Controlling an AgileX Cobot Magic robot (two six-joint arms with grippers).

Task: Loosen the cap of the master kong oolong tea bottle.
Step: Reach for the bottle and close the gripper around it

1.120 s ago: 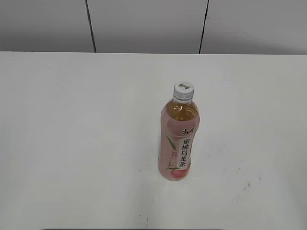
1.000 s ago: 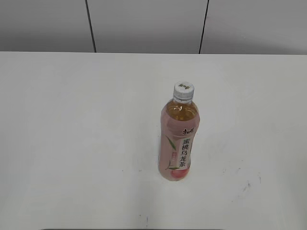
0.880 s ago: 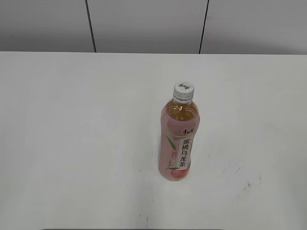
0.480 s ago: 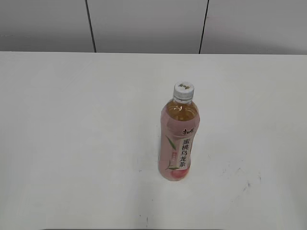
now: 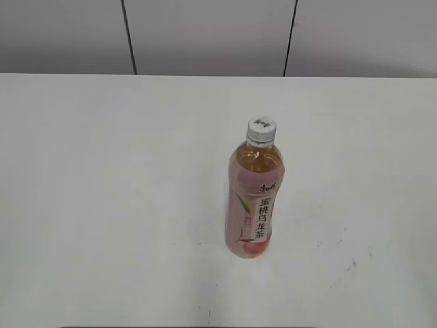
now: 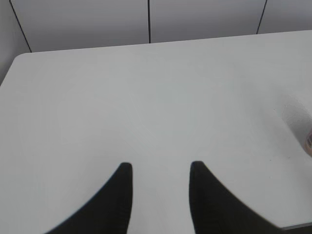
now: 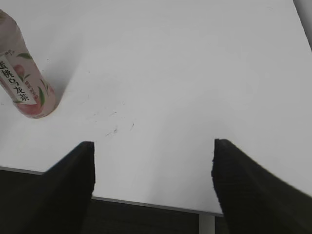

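The tall clear glossy plastic bottle of amber tea [image 5: 253,198], wrapped in a smooth pink film label, carries a ribbed white plastic screw cap [image 5: 261,128] and stands on the matt, faintly scuffed white bench [image 5: 102,205].

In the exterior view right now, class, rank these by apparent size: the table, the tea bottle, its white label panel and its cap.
Largest to smallest:
1. table
2. master kong oolong tea bottle
3. white label panel
4. cap, though it sits nearer the camera's height, so this last pair is less certain.

Left gripper [image 6: 160,168] and right gripper [image 7: 153,146] hover, jaws parted.
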